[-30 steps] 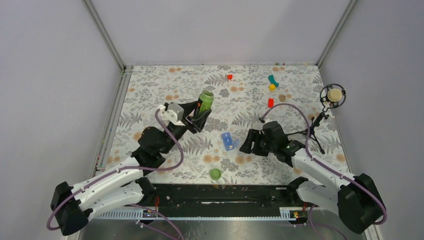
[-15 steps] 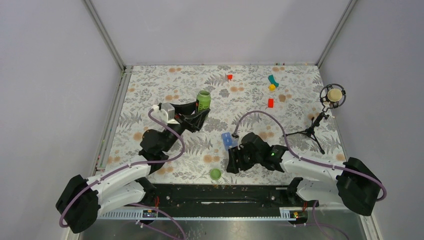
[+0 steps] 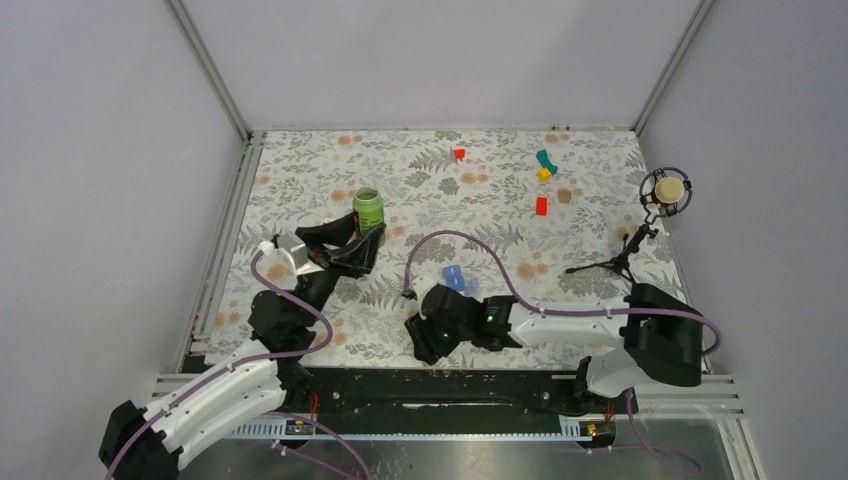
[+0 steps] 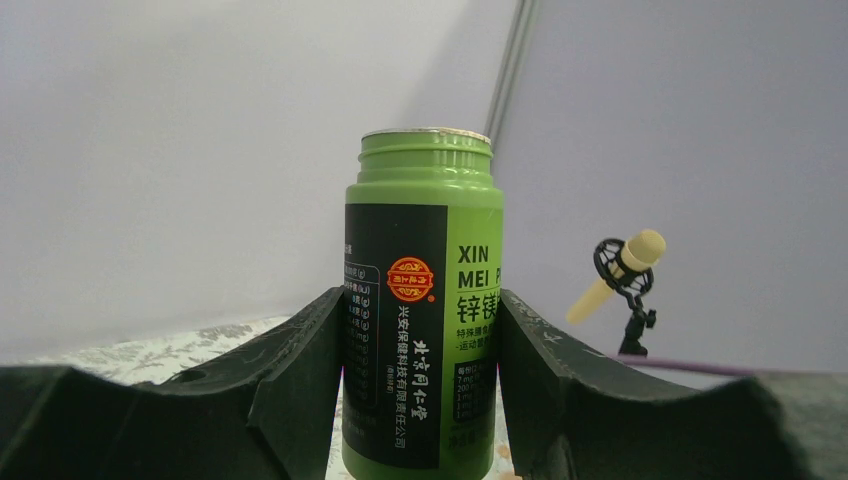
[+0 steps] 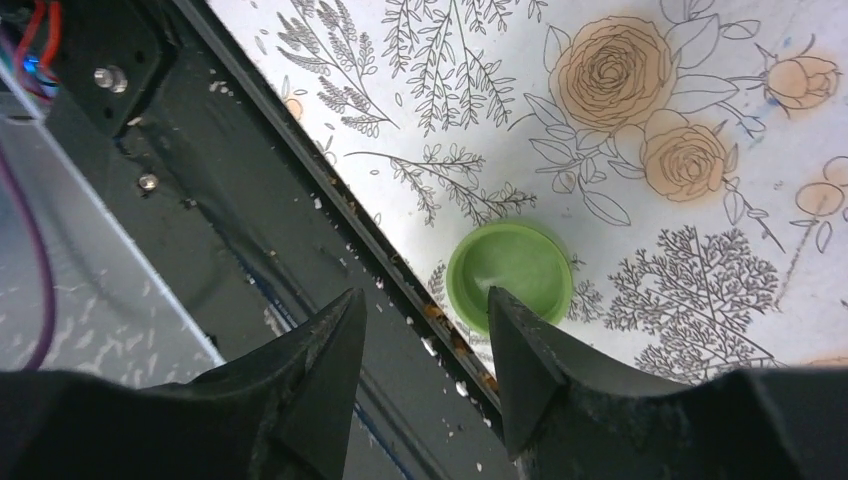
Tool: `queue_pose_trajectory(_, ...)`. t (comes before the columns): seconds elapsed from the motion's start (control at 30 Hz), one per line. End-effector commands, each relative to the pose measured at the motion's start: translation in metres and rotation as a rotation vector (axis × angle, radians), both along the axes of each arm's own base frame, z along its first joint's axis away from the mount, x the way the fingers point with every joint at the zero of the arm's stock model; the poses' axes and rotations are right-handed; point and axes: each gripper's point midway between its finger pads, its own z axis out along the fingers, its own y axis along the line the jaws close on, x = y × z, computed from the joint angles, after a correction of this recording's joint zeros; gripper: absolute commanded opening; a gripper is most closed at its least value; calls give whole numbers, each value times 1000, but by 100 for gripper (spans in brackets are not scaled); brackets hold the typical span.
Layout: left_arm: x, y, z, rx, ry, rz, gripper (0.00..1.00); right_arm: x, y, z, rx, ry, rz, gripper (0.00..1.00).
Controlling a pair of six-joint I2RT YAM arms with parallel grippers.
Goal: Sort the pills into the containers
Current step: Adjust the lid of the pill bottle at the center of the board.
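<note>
A green pill bottle with a black label is held up in the air with its cap off, left of the table's middle. My left gripper is shut on the bottle; both fingers press its sides in the left wrist view. The blue pill box lies near the middle. My right gripper hangs open by the near edge. In the right wrist view the green cap lies on the floral mat just beyond the right gripper's fingertip, not between the jaws. No pills show.
Red blocks and a teal and yellow piece lie at the back right. A microphone on a tripod stands at the right edge. A black rail runs along the near table edge.
My left arm drew the bottle left and toward me and still holds it up in the air. My right arm swung from right of the pill box to the near edge over the cap, jaws narrower.
</note>
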Motion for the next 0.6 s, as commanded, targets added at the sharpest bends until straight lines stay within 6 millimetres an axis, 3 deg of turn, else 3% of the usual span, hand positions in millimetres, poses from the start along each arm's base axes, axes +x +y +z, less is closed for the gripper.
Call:
queue_pose_trajectory(0.0, 0, 25, 11, -37, -26, 104, 0, 6, 6, -9, -97, -87, -13, 55)
queue_pose_trajectory(0.27, -3, 38, 17, -39, -33, 148, 0, 7, 5, -34, -228, -122, -25, 47)
queue_pose_trajectory(0.57, -2, 39, 16, -33, -24, 157, 0, 11, 12, -35, -241, -135, -21, 21)
